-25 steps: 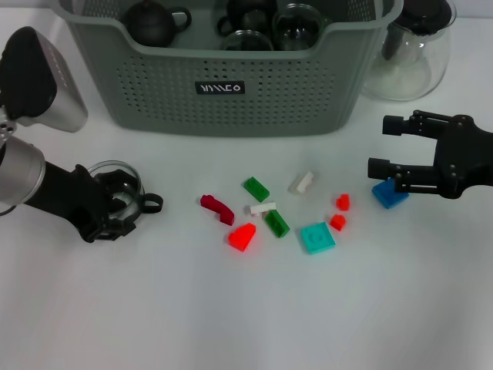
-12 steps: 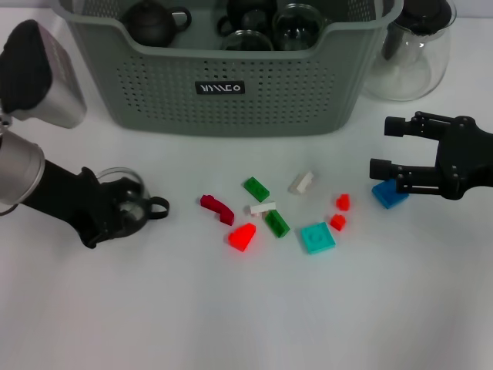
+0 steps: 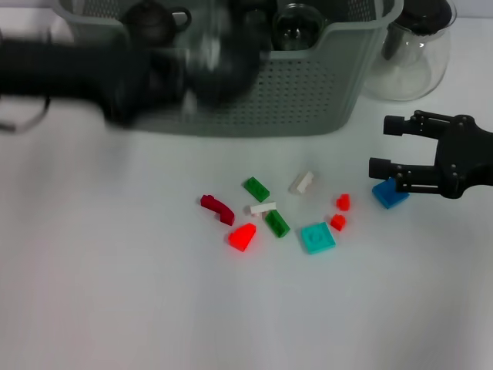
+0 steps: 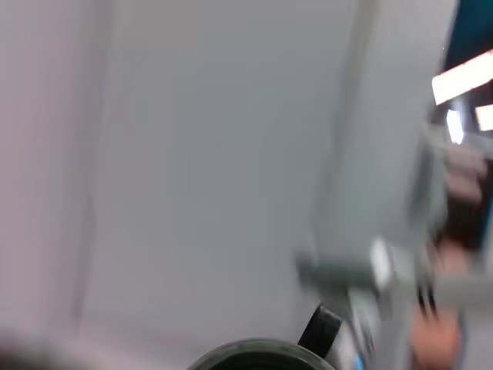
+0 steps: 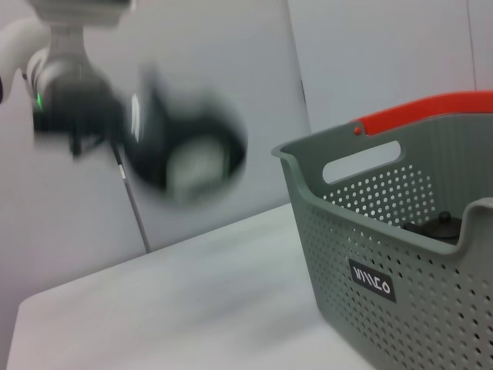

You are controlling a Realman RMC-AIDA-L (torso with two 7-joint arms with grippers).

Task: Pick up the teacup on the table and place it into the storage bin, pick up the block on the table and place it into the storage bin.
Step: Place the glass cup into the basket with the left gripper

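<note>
My left arm sweeps, motion-blurred, across the front of the grey-green storage bin (image 3: 308, 92). Its gripper (image 3: 219, 73) is shut on the glass teacup (image 3: 206, 50) and is level with the bin's front rim. In the left wrist view the teacup's dark rim and handle (image 4: 262, 356) show at the edge. The right wrist view catches that gripper (image 5: 185, 150) as a dark blur left of the bin (image 5: 400, 254). My right gripper (image 3: 383, 145) hangs open at the right, just above a blue block (image 3: 390, 194). Several small blocks lie mid-table, among them a red one (image 3: 243, 237) and a teal one (image 3: 316, 237).
Dark teapots and glass cups (image 3: 296, 19) sit inside the bin. A clear glass pitcher (image 3: 408, 54) with a black lid stands right of the bin. White table surface stretches to the left and front of the blocks.
My left gripper has lifted the teacup off the table at the left and swung it up and rightward to the bin's front rim. The right arm and the blocks have not moved.
</note>
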